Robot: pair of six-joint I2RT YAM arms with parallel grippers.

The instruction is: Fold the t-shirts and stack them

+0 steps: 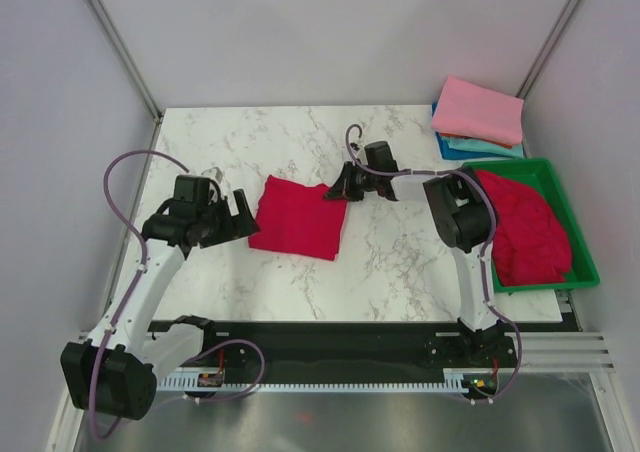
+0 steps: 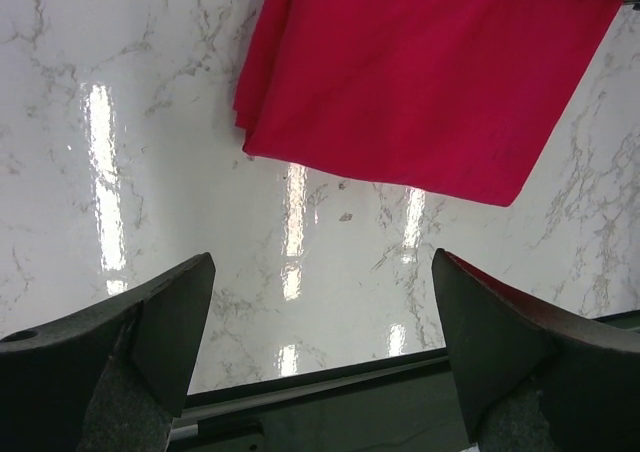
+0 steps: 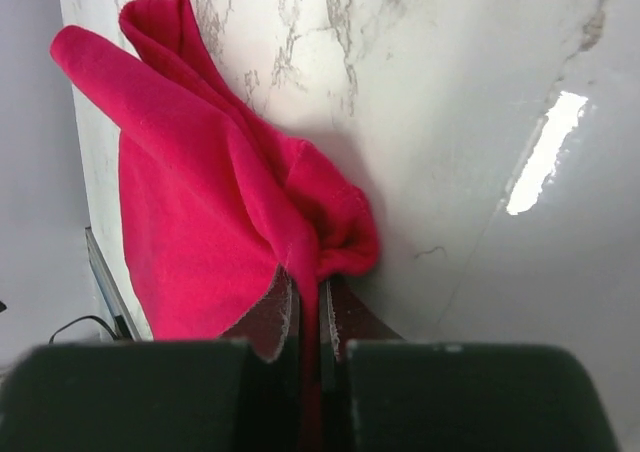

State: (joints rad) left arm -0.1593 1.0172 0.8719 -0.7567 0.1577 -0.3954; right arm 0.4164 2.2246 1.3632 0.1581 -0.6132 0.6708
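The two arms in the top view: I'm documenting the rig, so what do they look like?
Both the left arm and right arm have white link housings with bulky black joints and black bases. A loose mauve cable loops along each. The left gripper and right gripper are black, with blunt wedge-shaped fingers. No markings are legible.

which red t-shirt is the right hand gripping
The folded red t-shirt lying flat in the middle; the right hand is shut on its corner. The other red t-shirt sits crumpled in the green tray, untouched.
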